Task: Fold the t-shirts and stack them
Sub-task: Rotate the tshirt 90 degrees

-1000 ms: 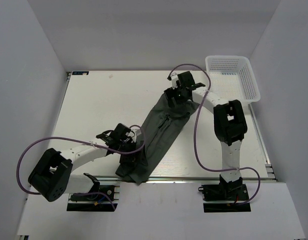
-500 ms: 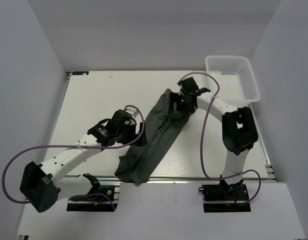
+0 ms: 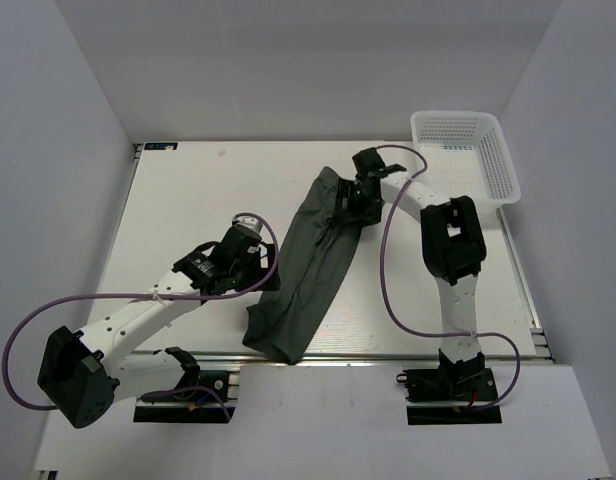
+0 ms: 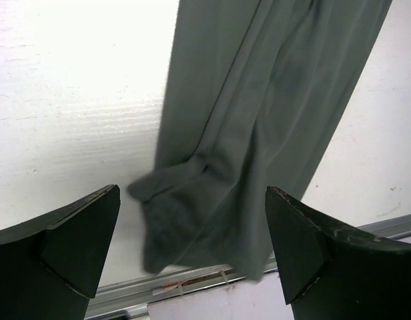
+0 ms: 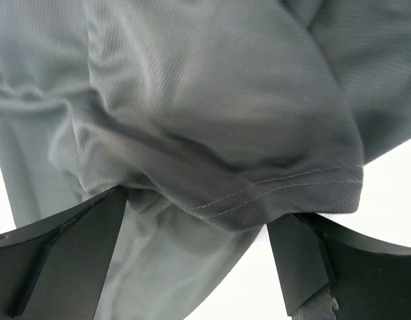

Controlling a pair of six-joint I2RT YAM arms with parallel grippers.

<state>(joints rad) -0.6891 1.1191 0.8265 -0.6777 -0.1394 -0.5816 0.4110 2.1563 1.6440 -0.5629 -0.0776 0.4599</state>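
- The white table (image 3: 188, 200) carries everything.
- The t-shirt (image 3: 313, 265) lies on it as a long, bunched diagonal strip, with its lower end at the near edge.
- The mesh basket (image 3: 500, 170) sits at the far right corner, apart from the shirt.
- The left gripper (image 4: 192, 192) is spread wide and holds nothing, just left of the strip.
- The right gripper (image 5: 195, 213) is at the strip's far end, fingers wide apart, with a hemmed fold between them that is not pinched.
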